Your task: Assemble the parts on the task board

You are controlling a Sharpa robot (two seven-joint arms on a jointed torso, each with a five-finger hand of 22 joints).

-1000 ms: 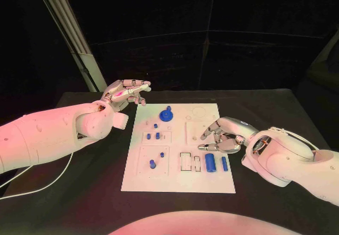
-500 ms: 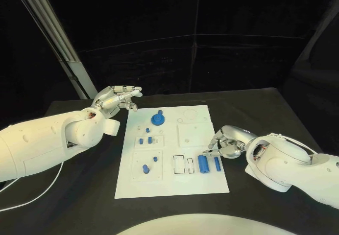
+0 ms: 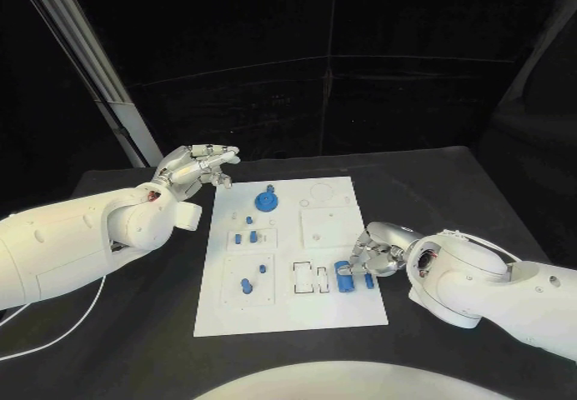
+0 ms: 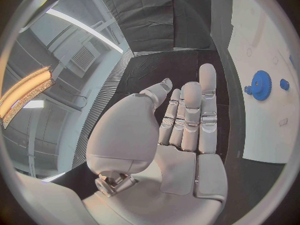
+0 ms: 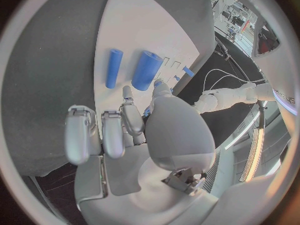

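The white rectangular task board (image 3: 301,250) lies in the middle of the black table (image 3: 457,183), running from the frame's centre down toward the lower middle. Near its upper end sits a blue gear-shaped part (image 3: 266,201) — in the left wrist view it shows as a toothed blue disc (image 4: 260,79) on the white plate (image 4: 269,45). Small blue pegs (image 3: 244,237) stand in the left column of the board, and a further blue piece (image 3: 247,287) lies lower down on that side. At the board's lower right edge lie a thick blue cylinder (image 3: 345,277) and a thinner blue rod (image 3: 368,281); the right wrist view shows the two side by side (image 5: 146,70) (image 5: 114,68). The right silver hand (image 3: 375,250) hovers over that edge, its fingers curled down near the thick cylinder but not gripping it. The left silver hand (image 3: 198,167) hovers above the table at the upper left, off the board, its fingers extended and holding nothing (image 4: 187,120).
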